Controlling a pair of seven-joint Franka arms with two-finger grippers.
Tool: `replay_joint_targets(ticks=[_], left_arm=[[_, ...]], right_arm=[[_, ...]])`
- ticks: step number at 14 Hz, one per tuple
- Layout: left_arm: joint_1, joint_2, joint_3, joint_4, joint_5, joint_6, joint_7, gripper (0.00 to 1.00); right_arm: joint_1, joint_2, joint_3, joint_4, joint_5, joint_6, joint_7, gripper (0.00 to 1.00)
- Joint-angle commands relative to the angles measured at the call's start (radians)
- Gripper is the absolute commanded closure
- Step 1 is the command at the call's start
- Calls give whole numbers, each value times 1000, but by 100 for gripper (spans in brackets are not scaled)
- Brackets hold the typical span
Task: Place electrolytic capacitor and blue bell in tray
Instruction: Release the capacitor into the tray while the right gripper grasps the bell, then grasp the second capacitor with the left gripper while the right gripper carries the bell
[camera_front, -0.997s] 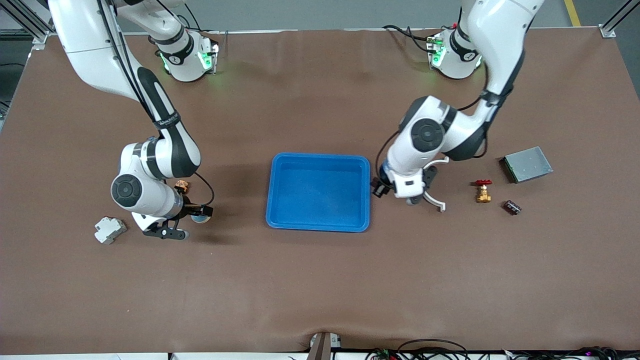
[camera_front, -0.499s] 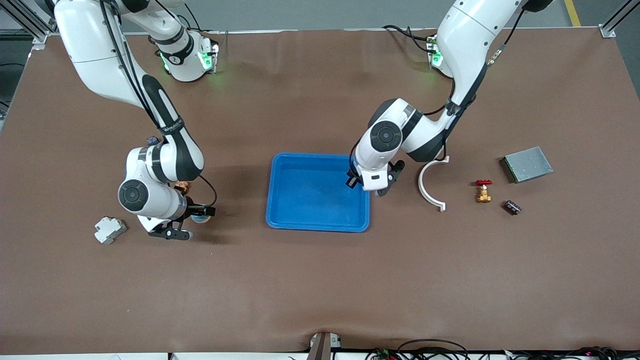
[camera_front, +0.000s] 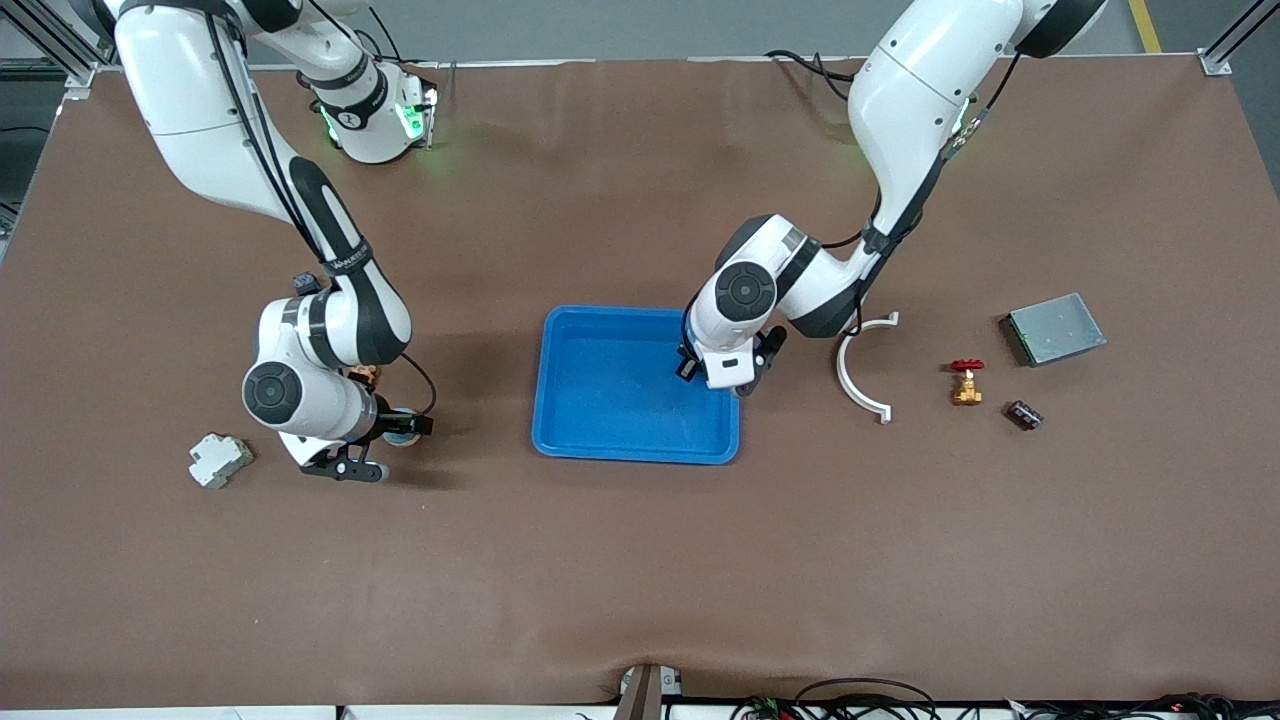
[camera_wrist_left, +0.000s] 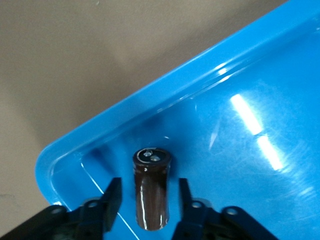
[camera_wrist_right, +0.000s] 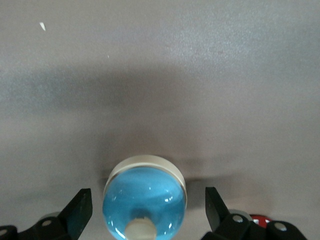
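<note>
A bright blue tray (camera_front: 610, 395) lies mid-table. My left gripper (camera_front: 725, 378) hangs over the tray's end nearest the left arm. In the left wrist view the left gripper (camera_wrist_left: 150, 182) is open. A dark brown electrolytic capacitor (camera_wrist_left: 151, 192) sits between its fingers with a gap on each side, above the tray floor (camera_wrist_left: 250, 125) near a corner. Toward the right arm's end of the table, my right gripper (camera_front: 382, 448) is low at the table, open around the blue bell (camera_front: 403, 432). The bell (camera_wrist_right: 145, 205) stands on its white base between the wide jaws of the right gripper (camera_wrist_right: 147, 192), untouched.
A white breaker block (camera_front: 219, 459) lies beside the right gripper, and a small orange part (camera_front: 363, 374) shows under that arm. Toward the left arm's end lie a white curved piece (camera_front: 860, 385), a brass valve (camera_front: 966, 382), a grey metal plate (camera_front: 1053, 328) and a small dark block (camera_front: 1024, 414).
My left arm has swung from beside the tray to over its end, and its jaws have opened off the capacitor. The right arm has shifted only slightly.
</note>
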Motion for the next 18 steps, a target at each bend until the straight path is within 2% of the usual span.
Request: replay_joint_targets(ticks=[1, 4, 5, 6, 8, 11, 14, 18], left_arm=[[-3, -30, 11, 20, 27, -15, -38, 0], [7, -119, 48, 22, 28, -42, -55, 0], [10, -141, 71, 26, 37, -70, -51, 0], [18, -167, 89, 26, 59, -85, -47, 0], [96, -205, 94, 20, 79, -90, -43, 0], [200, -234, 94, 22, 79, -101, 26, 0], [302, -248, 95, 19, 85, -228, 66, 0], [444, -244, 94, -18, 168, -279, 124, 0]], right_arm=[[4, 20, -3, 18, 7, 13, -6, 0], [7, 20, -3, 18, 7, 13, -6, 0], [8, 20, -3, 18, 7, 13, -6, 6], [8, 20, -3, 18, 7, 11, -6, 19], [11, 18, -3, 15, 3, 7, -7, 41], [12, 18, -3, 14, -1, 2, -7, 67], [40, 5, -5, 15, -2, -39, 2, 77], [54, -92, -2, 35, 12, -242, 32, 77]])
